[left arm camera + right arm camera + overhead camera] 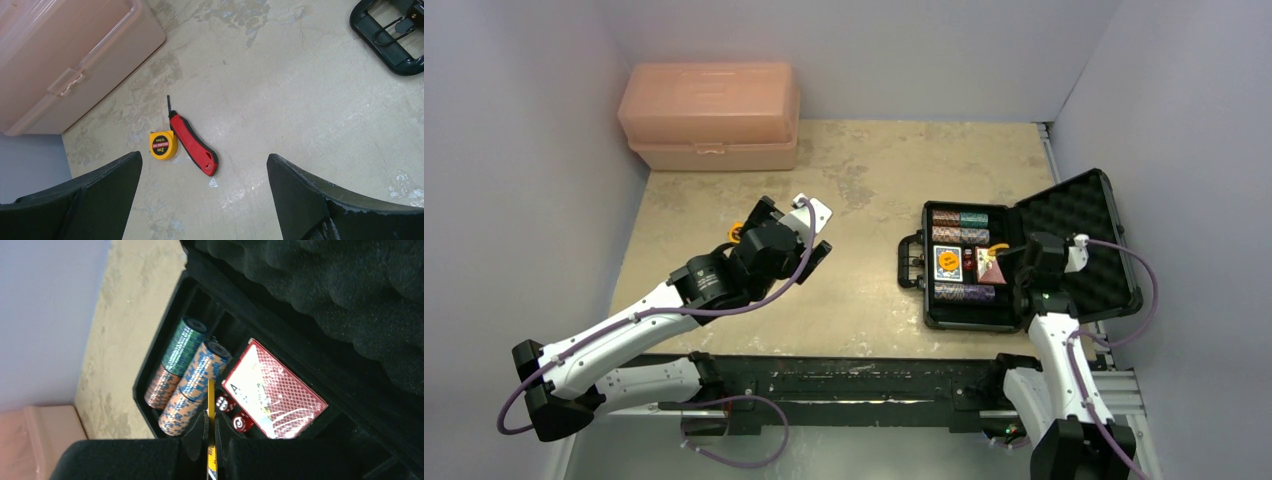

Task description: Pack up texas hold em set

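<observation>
this looks like a robotics lab test cell, not a home or a shop. a worn, stained beige table (pixel 864 170) is boxed in by bare pale walls (pixel 524 150) on the left, far and right sides. a black frame rail (pixel 854 385) runs along its near edge, with slotted aluminium extrusion (pixel 1124 385) at the right. it carries a white-and-black left arm (pixel 614 340) and right arm (pixel 1054 340), both trailing purple cables (pixel 807 250). the few props lie well apart: a peach toolbox (pixel 711 115) far left, an open black case (pixel 1074 215) at the right.
</observation>
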Robot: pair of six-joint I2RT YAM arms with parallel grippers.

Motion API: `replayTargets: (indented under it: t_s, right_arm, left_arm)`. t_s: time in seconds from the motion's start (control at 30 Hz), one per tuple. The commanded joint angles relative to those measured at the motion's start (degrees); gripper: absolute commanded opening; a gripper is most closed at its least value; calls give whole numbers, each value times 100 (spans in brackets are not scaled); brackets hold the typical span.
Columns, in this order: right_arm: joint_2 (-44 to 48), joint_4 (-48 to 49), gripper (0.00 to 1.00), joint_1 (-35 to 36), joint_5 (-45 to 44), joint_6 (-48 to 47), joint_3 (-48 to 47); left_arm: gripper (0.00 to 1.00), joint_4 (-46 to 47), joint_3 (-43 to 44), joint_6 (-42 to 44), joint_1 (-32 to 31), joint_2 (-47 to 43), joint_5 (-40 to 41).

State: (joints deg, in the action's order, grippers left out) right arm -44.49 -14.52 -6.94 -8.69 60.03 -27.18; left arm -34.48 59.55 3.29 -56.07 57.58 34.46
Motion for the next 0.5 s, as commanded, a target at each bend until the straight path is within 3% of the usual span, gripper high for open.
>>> replayTargets:
  t_s: [0.0,0.47]
  right_arm:
    - [-185,243,0,-36,203,53,106]
    - [-754,635,0,-36,-42,47,415]
  left_arm:
    - [96,92,4,111,-31,-107,-30]
    - [95,72,13,111,-31,-116,-34]
